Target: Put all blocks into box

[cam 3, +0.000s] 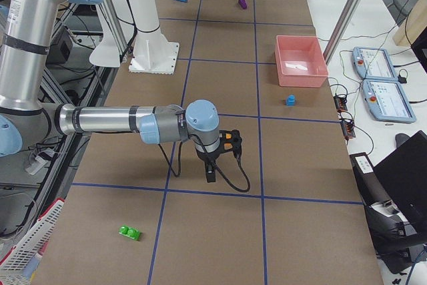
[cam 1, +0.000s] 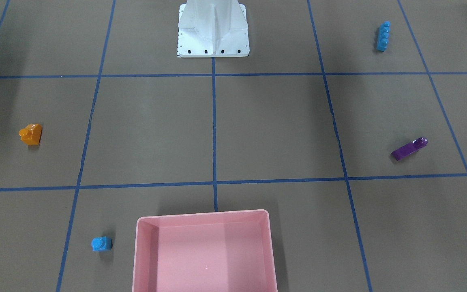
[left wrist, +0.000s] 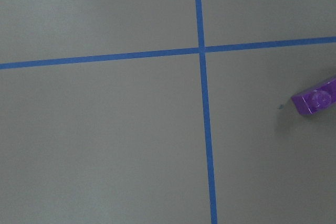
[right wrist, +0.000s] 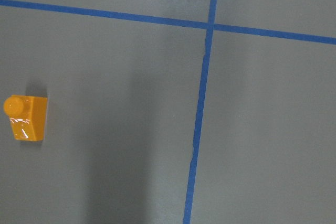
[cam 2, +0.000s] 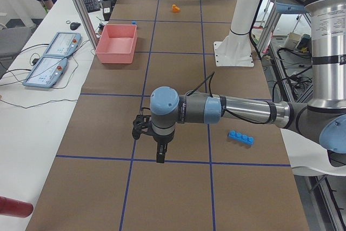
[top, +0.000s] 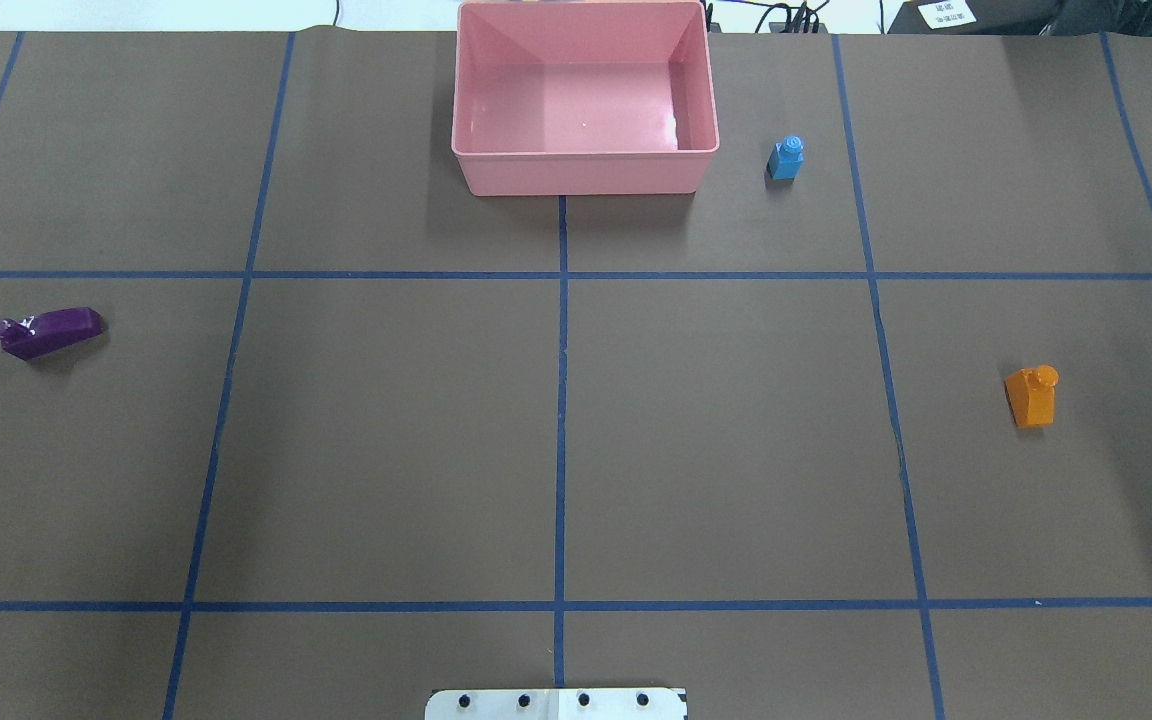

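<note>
The pink box (top: 584,165) stands at the table's far middle, nothing in it. The small blue cube (top: 786,158) stands just right of it. The orange sloped block (top: 1031,396) lies at the right and shows in the right wrist view (right wrist: 25,118). The purple bar (top: 46,332) lies at the left and shows in the left wrist view (left wrist: 316,100). The long blue bar (cam 1: 383,36) lies near the robot's left. The small green block (cam 3: 129,233) lies beyond the right arm. My left gripper (cam 2: 160,155) and right gripper (cam 3: 211,173) hang above the table; I cannot tell whether they are open or shut.
The white metal base (cam 1: 213,28) stands at the robot's edge of the table. Blue tape lines grid the brown table (top: 736,450). Two tablets (cam 2: 51,60) and cables lie on the side bench past the box.
</note>
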Robot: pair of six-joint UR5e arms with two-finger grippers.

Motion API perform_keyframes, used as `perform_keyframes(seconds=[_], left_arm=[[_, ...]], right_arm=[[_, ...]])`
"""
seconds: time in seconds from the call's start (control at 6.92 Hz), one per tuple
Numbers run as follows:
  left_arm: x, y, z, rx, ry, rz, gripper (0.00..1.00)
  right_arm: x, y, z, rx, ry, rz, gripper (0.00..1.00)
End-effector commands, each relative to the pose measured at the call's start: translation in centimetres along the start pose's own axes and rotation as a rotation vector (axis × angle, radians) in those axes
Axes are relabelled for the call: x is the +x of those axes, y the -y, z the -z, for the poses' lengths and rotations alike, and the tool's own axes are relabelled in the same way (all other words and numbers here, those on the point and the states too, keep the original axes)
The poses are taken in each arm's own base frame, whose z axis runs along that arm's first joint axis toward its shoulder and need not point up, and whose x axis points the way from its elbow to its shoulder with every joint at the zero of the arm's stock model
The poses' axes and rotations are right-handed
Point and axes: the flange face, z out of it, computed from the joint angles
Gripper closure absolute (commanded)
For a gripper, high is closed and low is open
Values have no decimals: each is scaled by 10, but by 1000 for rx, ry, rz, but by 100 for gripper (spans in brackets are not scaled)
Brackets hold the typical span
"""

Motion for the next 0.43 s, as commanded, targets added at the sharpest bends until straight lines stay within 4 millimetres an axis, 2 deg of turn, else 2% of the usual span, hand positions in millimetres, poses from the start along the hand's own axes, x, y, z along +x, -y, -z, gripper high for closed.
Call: perform_keyframes(seconds=[0.0, 0.14, 0.29], left_arm=[[-1, -3, -2, 0, 0, -6, 0], [-1, -3, -2, 1, 0, -7, 0], [1, 1, 1, 9, 1, -15, 0]], right_arm=[[-2, 0, 0, 2, 13, 3, 0], [-3, 1, 1, 3, 23, 4, 0], [-13, 9, 7, 21, 45, 29, 0]])
